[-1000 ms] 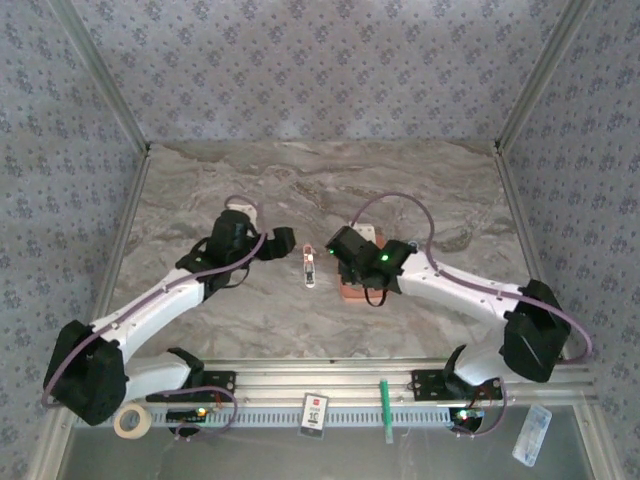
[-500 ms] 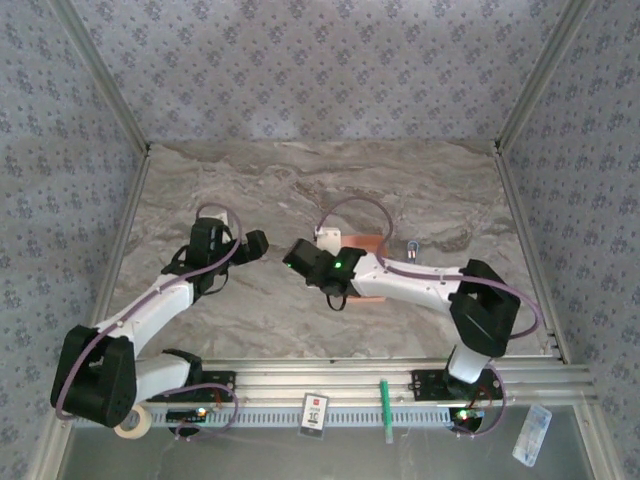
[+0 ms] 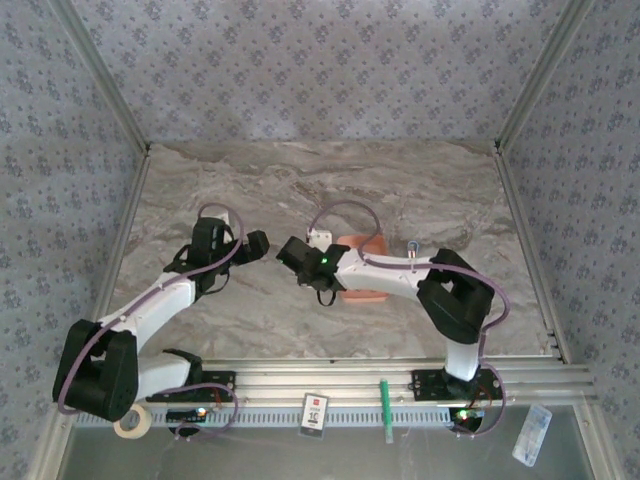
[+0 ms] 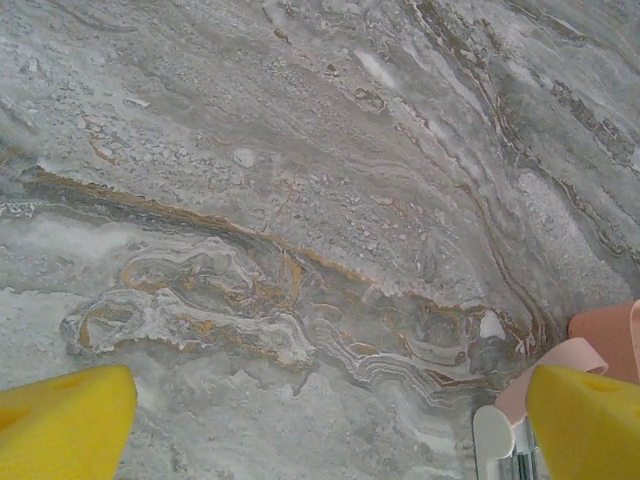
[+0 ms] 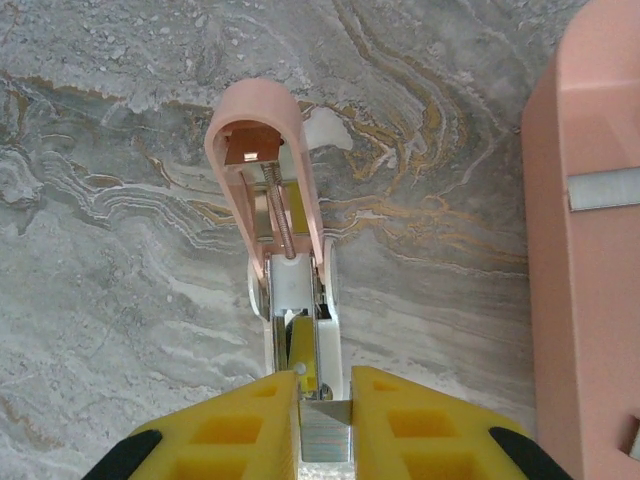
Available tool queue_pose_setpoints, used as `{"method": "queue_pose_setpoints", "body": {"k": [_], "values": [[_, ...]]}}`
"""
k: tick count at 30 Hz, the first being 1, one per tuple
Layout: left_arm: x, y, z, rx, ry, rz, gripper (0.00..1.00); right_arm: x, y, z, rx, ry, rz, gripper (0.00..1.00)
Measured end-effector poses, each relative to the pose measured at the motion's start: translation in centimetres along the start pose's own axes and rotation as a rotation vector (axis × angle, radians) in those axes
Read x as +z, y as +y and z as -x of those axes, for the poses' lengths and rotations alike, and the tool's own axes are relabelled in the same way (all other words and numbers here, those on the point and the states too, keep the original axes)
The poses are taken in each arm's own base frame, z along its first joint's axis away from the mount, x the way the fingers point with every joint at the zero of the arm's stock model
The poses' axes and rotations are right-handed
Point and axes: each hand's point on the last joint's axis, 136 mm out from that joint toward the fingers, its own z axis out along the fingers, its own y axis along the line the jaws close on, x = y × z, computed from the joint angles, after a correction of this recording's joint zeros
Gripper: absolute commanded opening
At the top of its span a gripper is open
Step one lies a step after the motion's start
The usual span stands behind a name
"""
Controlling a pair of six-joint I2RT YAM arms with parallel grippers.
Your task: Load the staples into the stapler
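The right pincer point(image 5: 322, 388) is pinched on a grey staple strip point(image 5: 325, 435) and (having swung over from the tray within the last second) now lines it up with the stapler point(image 5: 290, 270). The stapler lies open at 12 o'clock, pink lid lifted, spring and rail bared. The tray point(image 5: 560, 300), at 3 o'clock, holds a spare strip point(image 5: 605, 188). The left pincer point(image 4: 325, 425), spread wide, has backed off toward 9 o'clock over the worktop point(image 4: 300, 200). Loading looks one push away. A card point(image 3: 315, 411) at 6 o'clock bears a red label, too small to read.
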Motion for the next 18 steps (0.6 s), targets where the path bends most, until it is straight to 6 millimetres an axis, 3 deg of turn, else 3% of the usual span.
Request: {"method": "queue_pose_setpoints", "body": {"k": [7, 18], "values": [[0.11, -0.01, -0.07, 0.000, 0.003, -0.002, 1.00, 0.89, 0.51, -0.67, -0.001, 0.025, 0.013, 0.20], [0.11, -0.12, -0.14, 0.000, 0.008, -0.008, 1.00, 1.01, 0.99, -0.02, 0.014, 0.018, 0.032, 0.20]]}}
